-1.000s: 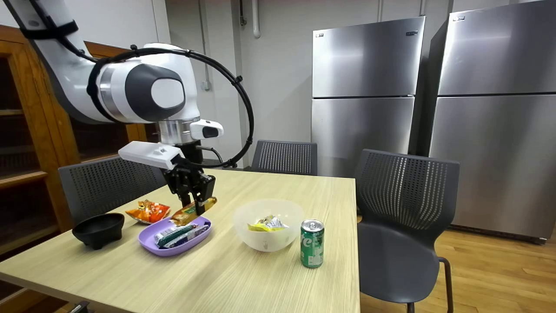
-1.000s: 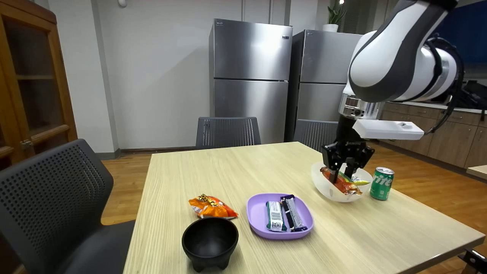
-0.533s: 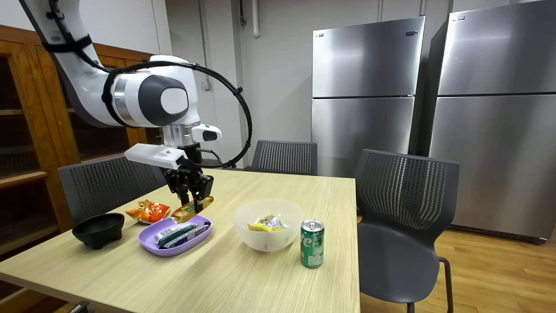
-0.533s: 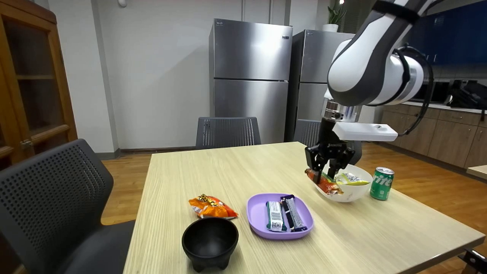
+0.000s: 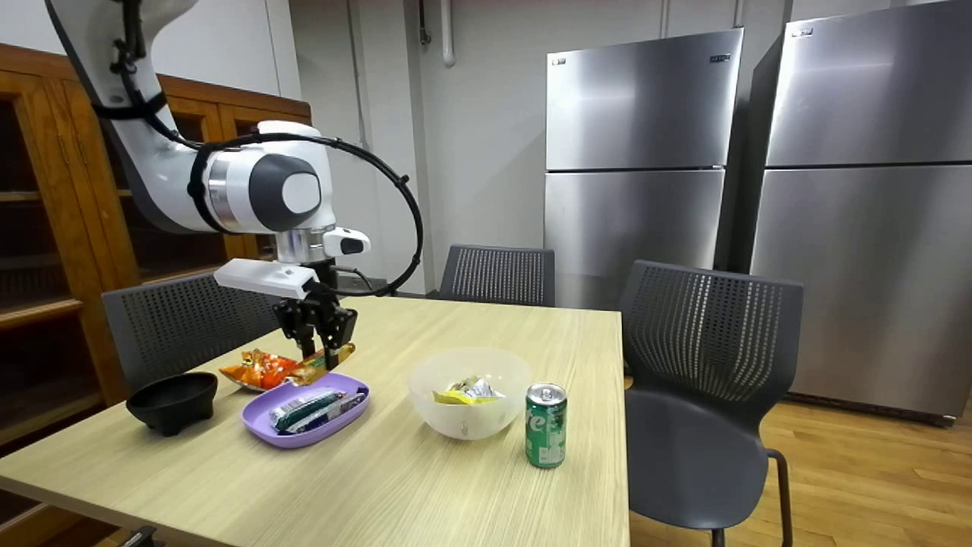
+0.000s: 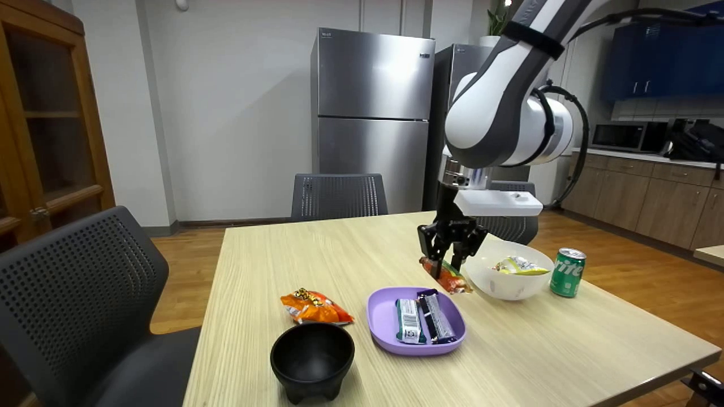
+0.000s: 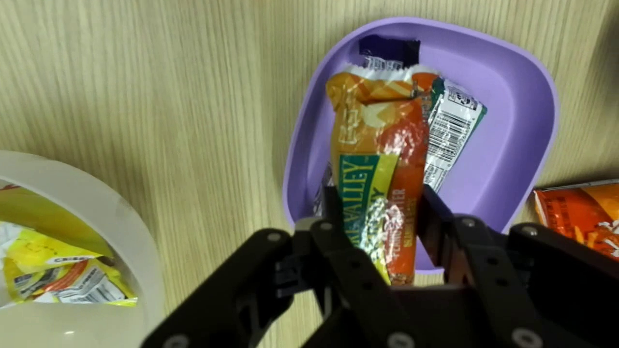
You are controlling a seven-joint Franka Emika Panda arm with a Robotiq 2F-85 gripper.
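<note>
Hand [image 7: 379, 195] and snack bar [image 7: 379, 145]: shifted away from the white bowl [image 6: 503, 289], nearer the purple tray [image 7: 498, 145]

Hand: jaws closed in on both sides of the snack bar, holding it; pointed down, the white arm [image 6: 475, 121] extending from above, a black cable [image 5: 418, 235] looped out beside it.

Snack bar: orange wrapper, green-and-yellow label; held aloft off the tabletop [image 6: 317, 254], covering part of the tray in the wrist view.

Purple tray: two wrapped items within, a green-and-white bar [image 7: 452, 130] and a dark-wrapped bar [image 6: 436, 319], lying side by side; both partly masked by the held bar in the wrist view.

Orange snack bag [image 6: 314, 308]: lying near the tray; in an exterior view the held bar's end crosses in front of it. Black bowl [image 6: 311, 362]: footed, near the bag.

White bowl: translucent, on the far side of the tray from the bag, yellow-and-silver packaging [image 7: 63, 275] inside. Green can [image 6: 567, 273]: upright, just beside this bowl.

Surroundings: dark perforated-back chairs [image 5: 710, 342] about the tabletop; two steel refrigerators [image 5: 638, 228] behind, in both exterior views; a wooden cabinet [image 5: 83, 228] with glass doors.
</note>
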